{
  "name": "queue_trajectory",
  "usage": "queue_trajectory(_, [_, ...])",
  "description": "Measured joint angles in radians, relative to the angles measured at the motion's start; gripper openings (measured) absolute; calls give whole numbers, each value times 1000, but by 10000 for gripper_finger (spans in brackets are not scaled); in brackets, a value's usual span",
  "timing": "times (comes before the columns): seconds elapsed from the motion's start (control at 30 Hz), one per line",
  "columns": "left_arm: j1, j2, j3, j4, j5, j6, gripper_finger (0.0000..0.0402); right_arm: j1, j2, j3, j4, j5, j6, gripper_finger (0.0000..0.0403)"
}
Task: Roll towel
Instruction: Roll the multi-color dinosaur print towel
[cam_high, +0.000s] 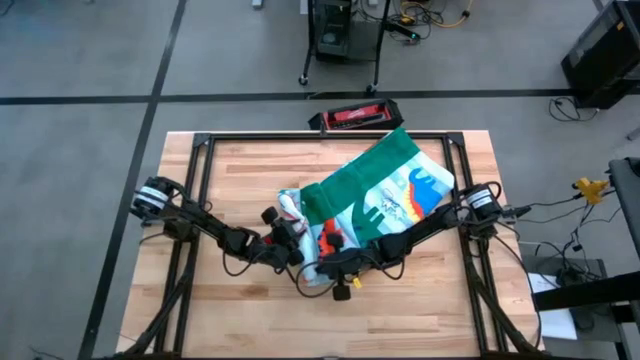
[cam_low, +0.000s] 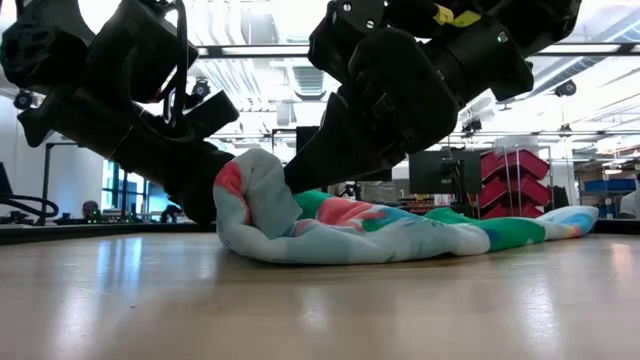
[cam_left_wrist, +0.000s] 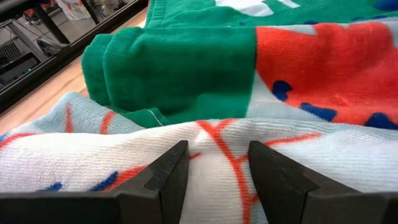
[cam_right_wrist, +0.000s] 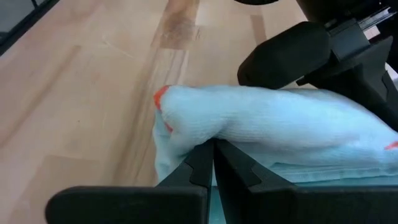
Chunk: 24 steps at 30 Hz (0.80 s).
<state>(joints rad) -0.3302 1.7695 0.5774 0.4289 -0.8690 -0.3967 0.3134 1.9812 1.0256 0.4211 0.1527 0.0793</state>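
The towel (cam_high: 380, 195) lies on the wooden table, with green back and dinosaur-print face both showing. Its far right part is spread flat. Its near left end is bunched into a thick fold (cam_low: 260, 200) that rests on the tabletop. My left gripper (cam_high: 290, 240) comes in from the table's left and is part open around that fold (cam_left_wrist: 217, 134). My right gripper (cam_high: 328, 260) comes in from the right, its fingers shut together (cam_right_wrist: 213, 152) at the foot of the pale bulge (cam_right_wrist: 261, 118). My left gripper has the bunched fold's pale, red-lined cloth (cam_left_wrist: 219, 155) between its two fingers; the cloth fills the gap. The fingers slant down from the table's left. The fold sits on the table. My right gripper's shut fingertips (cam_right_wrist: 205, 155) touch the towel where the bulge meets the flat pale layer (cam_right_wrist: 180, 158) beneath. They slant down from the table's right. I cannot tell whether any cloth is between them.
A black frame rail (cam_high: 200, 200) runs around the tabletop. A red and black case (cam_high: 355, 115) lies just beyond the far edge. Bare wood (cam_high: 300, 320) stretches along the near side. My left arm's dark body (cam_right_wrist: 311, 56) stands just behind the bulge.
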Motion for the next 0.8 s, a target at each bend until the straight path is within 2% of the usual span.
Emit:
queue_trajectory(0.23, [0,0,0,4,2,0,155,0,102,52,46,-25,13,0])
queue_trajectory(0.33, [-1,0,0,3,6,0,155,-2,129,83,44,-70,28,0])
queue_trajectory(0.8, [0,0,0,0,19,-8,155,9,59,88,-83,-49,24,0])
